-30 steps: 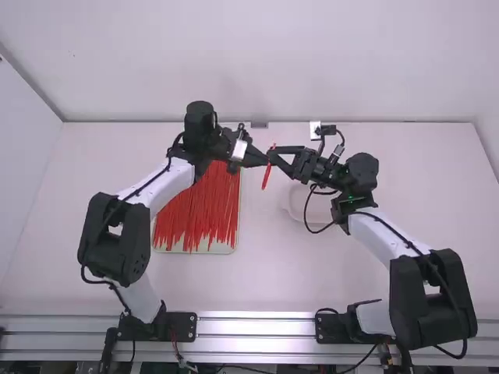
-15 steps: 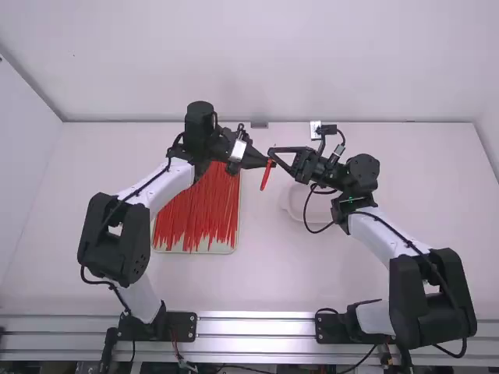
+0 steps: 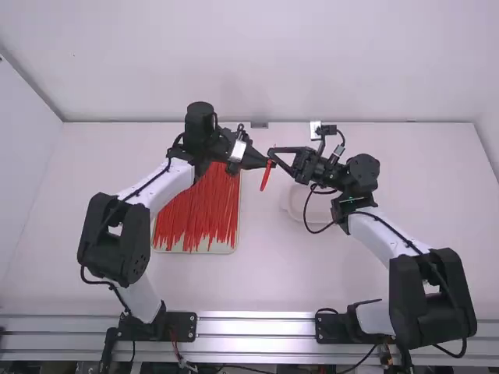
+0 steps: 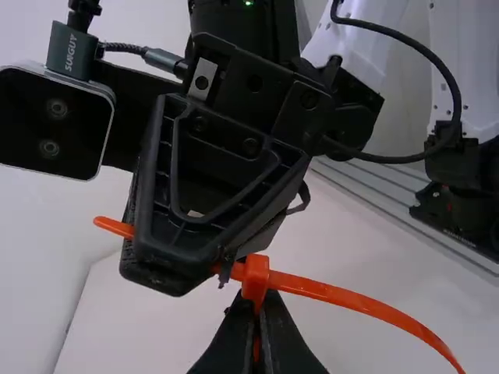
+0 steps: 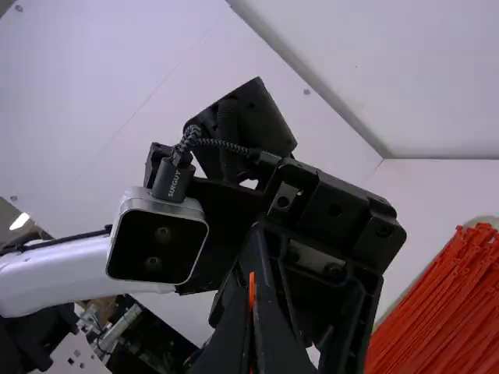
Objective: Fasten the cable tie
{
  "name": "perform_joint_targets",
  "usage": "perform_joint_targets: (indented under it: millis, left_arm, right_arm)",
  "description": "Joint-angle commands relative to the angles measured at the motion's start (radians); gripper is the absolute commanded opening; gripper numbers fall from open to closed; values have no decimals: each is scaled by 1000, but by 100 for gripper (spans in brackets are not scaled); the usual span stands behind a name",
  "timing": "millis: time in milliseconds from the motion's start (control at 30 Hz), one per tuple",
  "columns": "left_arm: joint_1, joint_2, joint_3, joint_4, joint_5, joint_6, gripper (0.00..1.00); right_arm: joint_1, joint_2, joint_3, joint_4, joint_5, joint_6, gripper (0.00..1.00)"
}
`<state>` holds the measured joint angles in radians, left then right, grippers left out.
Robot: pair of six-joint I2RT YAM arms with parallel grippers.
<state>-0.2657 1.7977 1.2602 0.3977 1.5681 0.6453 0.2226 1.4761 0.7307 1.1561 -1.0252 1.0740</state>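
Between left hand point(image 4: 256, 313) and right hand point(image 5: 251, 304), both clenching it, the slim orange-red plastic cable tie point(image 4: 343, 300) is spanning crosswise, head at left hand.

White tabletop point(image 3: 437, 179) is noted, matte and evenly lit, with only soft shadows cast. It is closed at the far edge by a plain white back wall point(image 3: 312, 54) and on the left by a white side panel point(image 3: 19, 148). A small grey bracket point(image 3: 260, 124) is fixed at the wall's foot. An aluminium rail point(image 3: 257, 323) is mounted along the near edge.
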Motion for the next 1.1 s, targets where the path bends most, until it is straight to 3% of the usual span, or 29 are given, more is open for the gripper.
perform_joint_targets:
  millis: [0, 1067]
  left_arm:
    - [-3, 0, -52, -8, 2, 35, 2]
    - [-3, 0, -351, -53, -307, -5, 2]
  right_arm:
    - [1, -5, 10, 30, 0, 4, 0]
    - [-1, -6, 10, 236, 8, 129, 0]
